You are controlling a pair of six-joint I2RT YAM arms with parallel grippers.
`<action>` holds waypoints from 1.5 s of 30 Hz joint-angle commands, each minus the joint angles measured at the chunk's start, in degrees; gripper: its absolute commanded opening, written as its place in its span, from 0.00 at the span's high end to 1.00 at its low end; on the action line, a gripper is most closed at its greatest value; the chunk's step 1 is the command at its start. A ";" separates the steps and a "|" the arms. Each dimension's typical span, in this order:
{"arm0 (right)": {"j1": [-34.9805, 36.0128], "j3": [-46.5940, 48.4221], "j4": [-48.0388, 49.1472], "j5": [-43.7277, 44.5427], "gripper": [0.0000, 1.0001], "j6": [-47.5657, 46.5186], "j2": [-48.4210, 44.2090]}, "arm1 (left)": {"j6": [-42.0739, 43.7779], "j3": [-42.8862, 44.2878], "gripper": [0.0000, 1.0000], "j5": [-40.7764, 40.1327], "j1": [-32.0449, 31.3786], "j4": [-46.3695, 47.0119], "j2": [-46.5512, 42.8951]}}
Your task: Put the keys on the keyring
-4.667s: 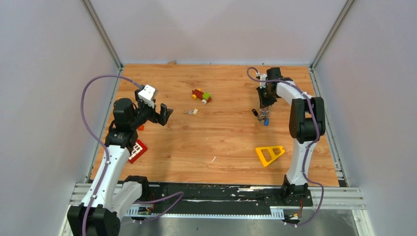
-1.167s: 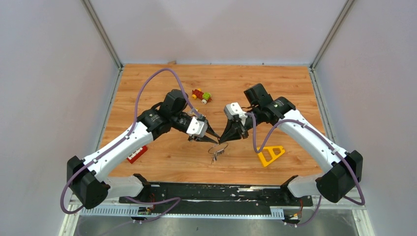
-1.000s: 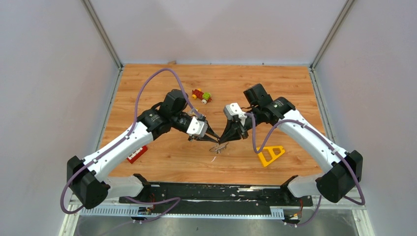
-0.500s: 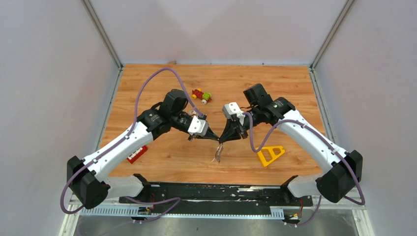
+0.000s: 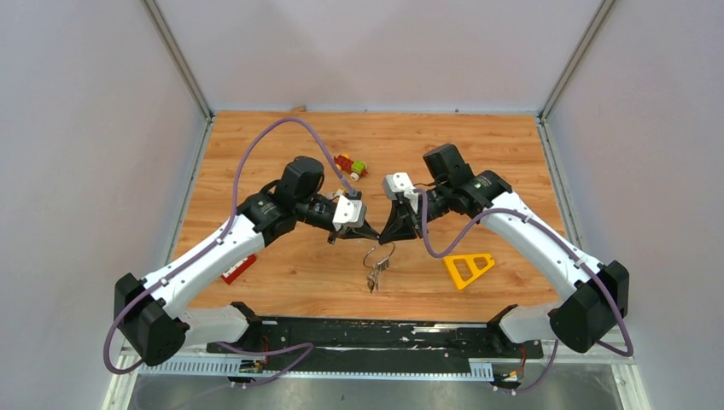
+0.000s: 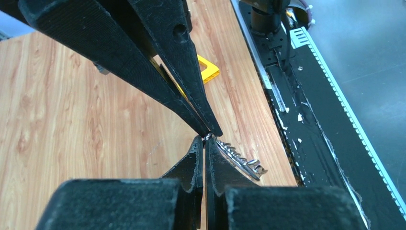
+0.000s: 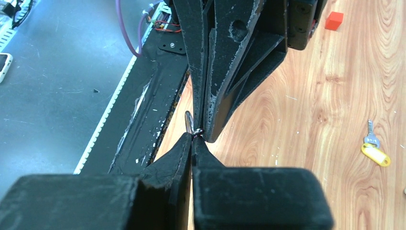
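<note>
Silver wire, thin, bent into a small loop: the keyring is held up over the wooden table, about midway between its left and right edges and nearer its near edge. A short bunch of small silver metal keys dangles under it, so part of the job looks done. The bunch is too small to count, no black head or blue tag is readable in it, and I cannot tell if the lowest key touches the wood. Not done: one small silver key with a pale yellow tag lies flat on bare wood, loose and well apart from the ring; the top view shows it only partly, behind the left gripper. Judgement: past halfway, with at least that one key left to thread on. Left gripper, black with two pointed fingers: jaws pressed together with no gap, tips at the top of the ring wire, seemingly pinching it. Right gripper, same type: jaws also closed tight, and a sliver of wire shows right at its tips in its wrist view, so it grips the ring too. The two sets of tips meet nose to nose, touching or just beside each other, with the ring shared between them. In the left wrist view the toothed blades of the bunch hang just past the tips, clear of the fingers. Neither gripper holds the loose key.
</note>
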 commanded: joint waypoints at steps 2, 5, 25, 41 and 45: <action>-0.62 -0.70 8.96 2.39 0.95 3.23 -1.57 | -7.97 -1.41 1.00 -0.88 -0.82 9.26 -2.66; -0.96 -0.80 9.29 2.81 0.91 3.85 -1.74 | -10.90 -2.96 1.00 -2.27 -0.83 12.11 -3.54; -1.80 -4.16 14.65 9.74 0.75 7.27 -6.01 | -18.62 -6.87 1.00 -10.85 -0.37 18.71 -6.57; -1.87 -8.48 22.60 11.47 0.77 12.33 -11.14 | -28.71 -7.68 1.00 -13.37 -0.12 24.27 -5.68; -1.90 -8.34 23.09 12.29 0.75 12.99 -10.64 | -28.93 -8.01 1.00 -12.66 -0.12 24.79 -5.74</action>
